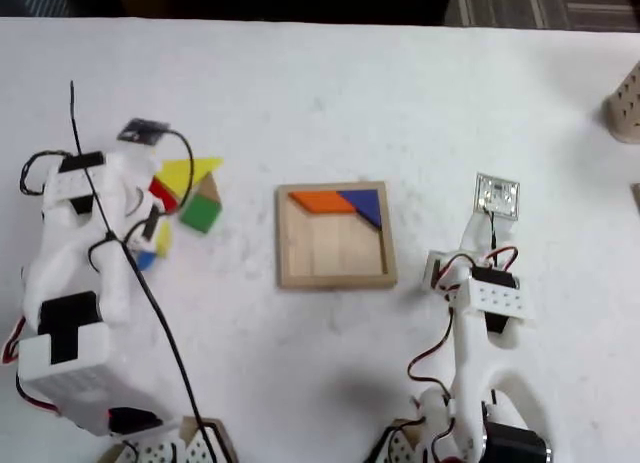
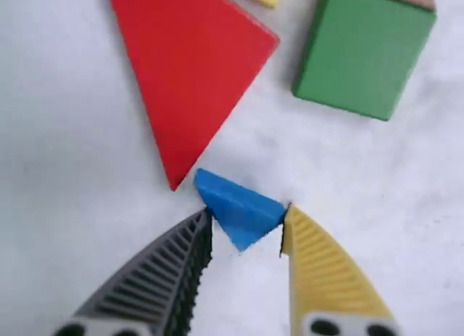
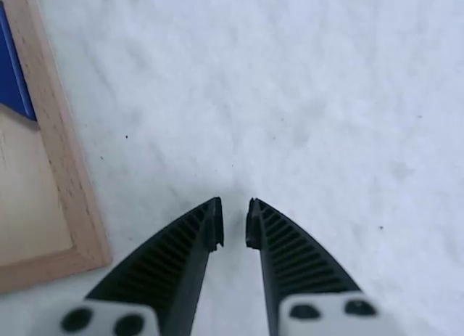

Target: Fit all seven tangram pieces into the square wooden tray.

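A white bench was seen from above, the wooden tray between the arms holding an orange piece and a dark blue piece. The left pincer was clenched on a small blue triangle, a red triangle just ahead. The right pincer was held nearly closed, empty, beside the tray.

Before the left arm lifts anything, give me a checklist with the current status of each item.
1. Small blue triangle pinched in the left tool, touched on both sides: ok.
2. That triangle lifted off the table: cannot tell.
3. Red triangle clear of the pinched piece: not ok, its tip lies right beside it.
4. Free space in the tray: ok, the orange piece and dark blue piece sit along one edge only.
5. Right tool out of the way: ok, beside the tray, holding nothing.
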{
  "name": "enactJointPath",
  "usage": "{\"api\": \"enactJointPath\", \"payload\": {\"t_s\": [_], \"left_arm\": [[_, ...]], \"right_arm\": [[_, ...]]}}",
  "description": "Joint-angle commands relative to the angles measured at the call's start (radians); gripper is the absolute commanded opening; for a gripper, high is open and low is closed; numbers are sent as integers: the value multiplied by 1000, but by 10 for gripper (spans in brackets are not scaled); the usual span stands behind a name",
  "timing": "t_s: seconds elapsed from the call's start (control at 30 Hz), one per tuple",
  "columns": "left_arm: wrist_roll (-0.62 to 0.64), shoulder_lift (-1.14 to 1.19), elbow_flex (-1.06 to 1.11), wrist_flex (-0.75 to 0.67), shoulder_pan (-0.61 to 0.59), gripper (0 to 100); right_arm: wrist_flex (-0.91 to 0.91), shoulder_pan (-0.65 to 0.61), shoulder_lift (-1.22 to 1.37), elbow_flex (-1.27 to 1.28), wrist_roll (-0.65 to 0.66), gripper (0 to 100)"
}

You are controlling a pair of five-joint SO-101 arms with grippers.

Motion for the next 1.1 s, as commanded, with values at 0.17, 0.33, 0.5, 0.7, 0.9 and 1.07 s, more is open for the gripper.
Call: {"api": "enactJointPath", "payload": {"t_s": [0.17, 0.33, 0.5, 0.7, 0.9, 1.07], "left_arm": [[115, -5, -54, 51, 42, 173], [115, -4, -52, 74, 82, 174], [115, -13, -55, 74, 54, 214], [104, -8, -58, 63, -2, 311], [115, -4, 26, -98, -4, 308], [193, -2, 109, -245, -7, 222]], "right_arm": [[-16, -10, -30, -5, 12, 63], [-16, -10, -30, -5, 12, 63], [-16, -10, -30, -5, 12, 63], [-16, -10, -30, -5, 12, 63], [-16, -10, -30, -5, 12, 63], [-16, -10, -30, -5, 12, 63]]}}
